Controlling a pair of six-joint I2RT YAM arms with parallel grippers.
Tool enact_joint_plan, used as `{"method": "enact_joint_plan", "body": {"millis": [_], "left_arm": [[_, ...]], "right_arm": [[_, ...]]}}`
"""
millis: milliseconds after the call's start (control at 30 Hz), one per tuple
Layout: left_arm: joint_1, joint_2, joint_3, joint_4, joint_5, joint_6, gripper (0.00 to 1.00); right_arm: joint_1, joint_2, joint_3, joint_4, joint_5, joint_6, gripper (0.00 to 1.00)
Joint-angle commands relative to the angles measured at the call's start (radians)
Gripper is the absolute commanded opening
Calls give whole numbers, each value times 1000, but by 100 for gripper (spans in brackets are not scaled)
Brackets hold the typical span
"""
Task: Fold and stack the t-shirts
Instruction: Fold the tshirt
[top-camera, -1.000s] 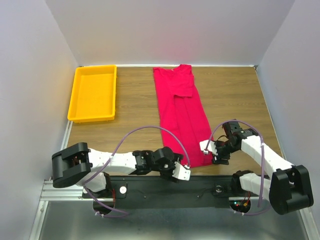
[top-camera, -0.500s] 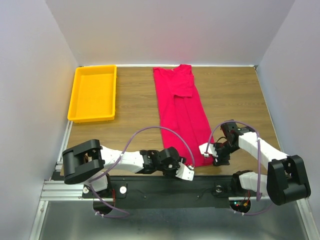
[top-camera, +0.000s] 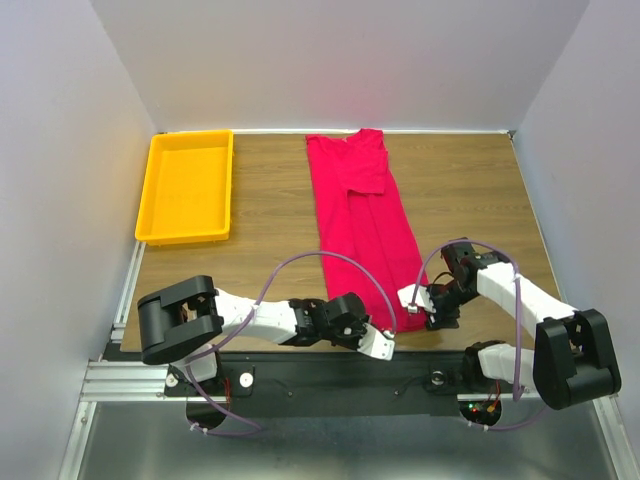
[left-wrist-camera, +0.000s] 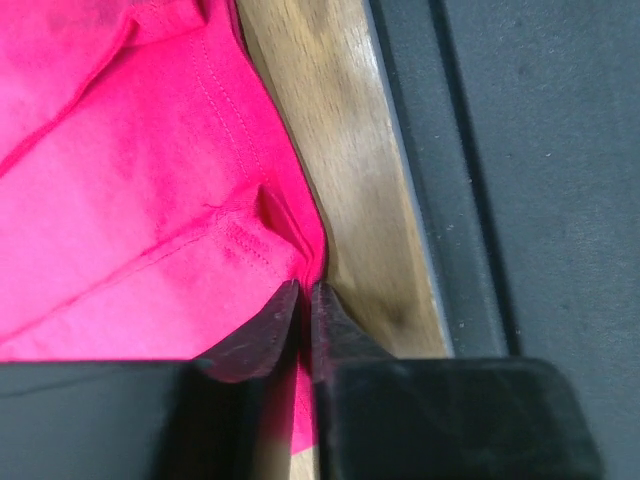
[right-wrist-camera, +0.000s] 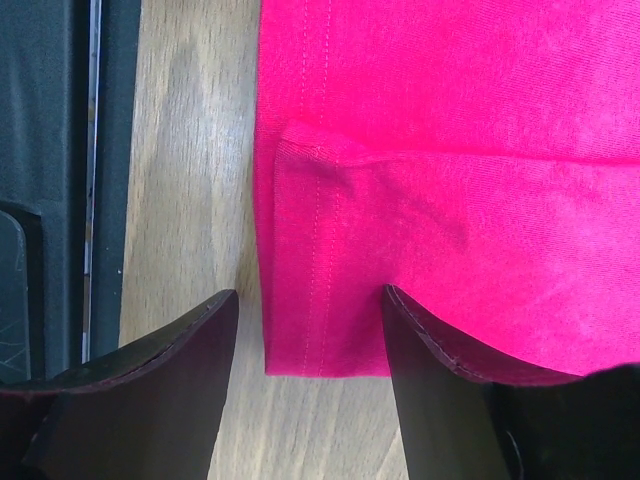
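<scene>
**Top view.** The shirt (top-camera: 365, 230), crimson and already folded lengthwise into a long strip, is laid down the middle of the surface (top-camera: 270, 220), its collar end at the far edge and its hem at the near edge. A yellow tray (top-camera: 147, 200) is seen at the far left, well apart from the cloth. The left fingers (top-camera: 384, 330) are placed at the near left hem corner and the right fingers (top-camera: 418, 308) at the near right hem corner.

**Left wrist view.** The left fingers (left-wrist-camera: 262, 335) are shown drawn almost together, with a thin layer of the shirt (left-wrist-camera: 130, 170) clamped between them at the stitched hem corner. The cloth is puckered just beyond the tips. Bare surface (left-wrist-camera: 340, 200) lies immediately to the right.

**Right wrist view.** The right fingers (right-wrist-camera: 170, 370) are held well apart and nothing is gripped. One finger is set over bare surface (right-wrist-camera: 190, 150) and the other over the shirt (right-wrist-camera: 450, 130), so that the hem corner is straddled.

**Handling.** The cloth is judged light, soft and limp, so any unsupported span can be expected to sag and the folded layers to slide apart. The doubled, stitched hem corners are judged the firmest places for a hold, and all layers should be caught together.
</scene>
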Motion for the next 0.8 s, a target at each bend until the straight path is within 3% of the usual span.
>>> {"method": "enact_joint_plan", "body": {"millis": [0, 100, 400, 767], "left_arm": [[-3, 4, 22, -7, -11, 11, 10], [-5, -2, 19, -7, -19, 11, 0], [-3, -71, -13, 9, -36, -9, 0], [-3, -92, -25, 40, -42, -28, 0]], "right_arm": [[-9, 1, 40, -19, -23, -8, 65], [-7, 9, 40, -17, -35, -5, 65], [-7, 62, 9, -13, -12, -60, 62], [-7, 61, -32, 68, 17, -10, 33]]}}
